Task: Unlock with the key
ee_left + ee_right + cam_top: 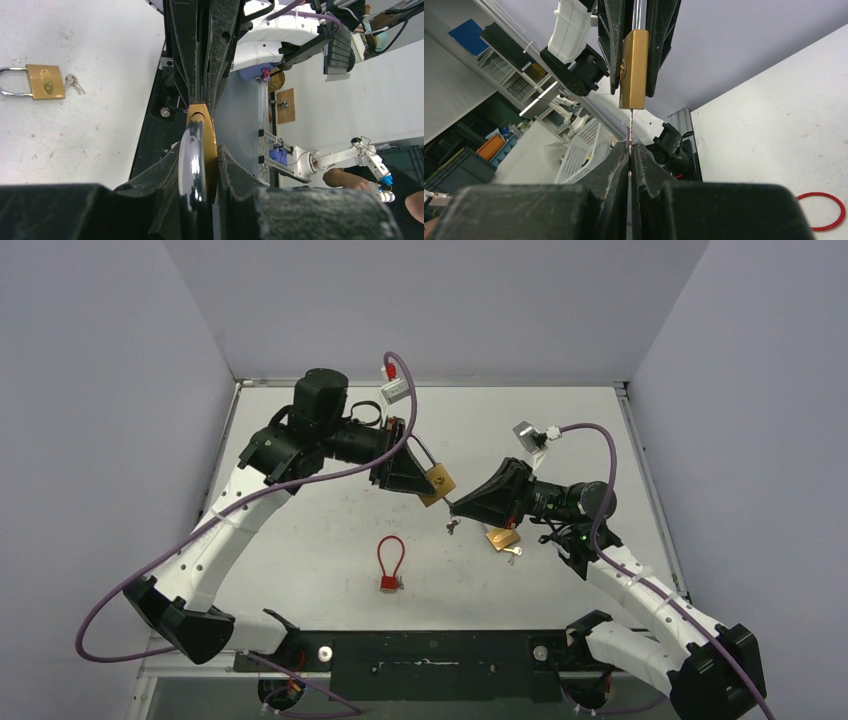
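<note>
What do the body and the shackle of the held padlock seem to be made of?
Padlock body: probably brass, or brass-plated metal; its faces are golden yellow with a dull sheen. Shackle: likely steel, polished or chromed; it is silvery and reflects light like a mirror.

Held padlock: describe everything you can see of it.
The held padlock has a flat, brass-looking body with a shiny metal shackle; whether the shackle is latched is unclear. The left gripper clamps the body by its flat faces, off the table, bottom edge toward the right gripper. That gripper's key meets the bottom edge; its depth cannot be told.
</note>
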Motion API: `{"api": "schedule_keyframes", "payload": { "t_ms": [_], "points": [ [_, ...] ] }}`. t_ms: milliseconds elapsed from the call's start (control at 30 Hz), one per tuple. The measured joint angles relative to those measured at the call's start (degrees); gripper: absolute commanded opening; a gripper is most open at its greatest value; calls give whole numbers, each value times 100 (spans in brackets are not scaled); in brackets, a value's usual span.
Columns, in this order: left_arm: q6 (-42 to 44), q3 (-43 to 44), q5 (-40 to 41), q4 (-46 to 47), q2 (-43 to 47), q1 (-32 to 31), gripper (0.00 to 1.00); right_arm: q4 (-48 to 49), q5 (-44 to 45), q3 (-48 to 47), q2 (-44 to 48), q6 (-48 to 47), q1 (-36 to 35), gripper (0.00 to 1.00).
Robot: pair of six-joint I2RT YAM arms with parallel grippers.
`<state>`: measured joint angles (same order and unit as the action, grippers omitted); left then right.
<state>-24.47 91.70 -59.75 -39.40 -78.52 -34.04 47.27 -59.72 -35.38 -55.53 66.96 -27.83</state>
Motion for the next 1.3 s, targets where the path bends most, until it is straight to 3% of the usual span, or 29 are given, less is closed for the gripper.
{"api": "schedule_keyframes", "payload": {
  "t_ms": [433,633,1000,1300],
  "points": [
    [-1241,-750,177,1373,352,50,0,166,63,-59,-114,-59,0,0],
    [-1279,-748,791,1285,382,92,0,-796,509,-114,201,-1099,-4,0],
    [-1080,-815,3560,549,389,225,0,-3368,1738,-111,1071,-3543,-57,0],
    [-1097,-1915,7252,439,-35,-1071,0,-4533,3456,-114,313,-3926,-225,0]
  ]
}}
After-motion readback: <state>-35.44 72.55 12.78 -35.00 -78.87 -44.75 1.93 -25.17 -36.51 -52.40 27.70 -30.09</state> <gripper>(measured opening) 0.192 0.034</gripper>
